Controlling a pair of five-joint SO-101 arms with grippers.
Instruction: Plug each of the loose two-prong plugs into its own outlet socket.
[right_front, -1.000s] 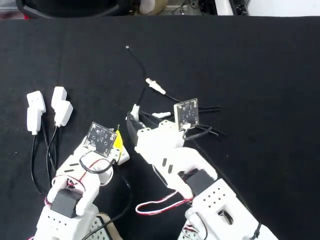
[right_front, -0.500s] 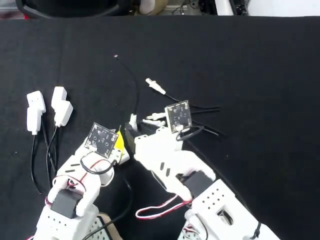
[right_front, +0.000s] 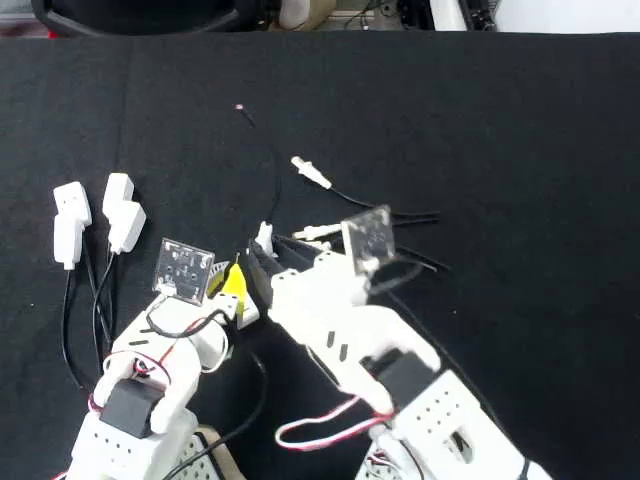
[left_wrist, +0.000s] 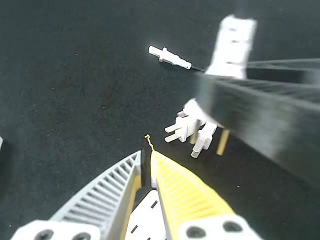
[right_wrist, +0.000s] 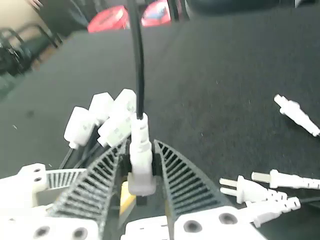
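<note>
1. Four white, boxy sockets (right_front: 68, 228) on black leads lie together at the far left of the black cloth tabletop (right_front: 520, 130).
2. The left pincer (left_wrist: 145, 151), with ribbed grey and yellow fingers, is slightly open and holds nothing.
3. The right pincer (right_wrist: 138, 145) clamps a smooth white plug (right_wrist: 140, 165); its black cord (right_wrist: 136, 60) leads out past the fingertips.
4. Just beside it lie three pronged plugs (right_front: 318, 231), and a slim plug (right_front: 311, 172) lies farther off.

right hand (right_wrist: 140, 146) pulled plug (right_wrist: 139, 165) back slightly — left hand (left_wrist: 145, 157) rolled leftward
</note>
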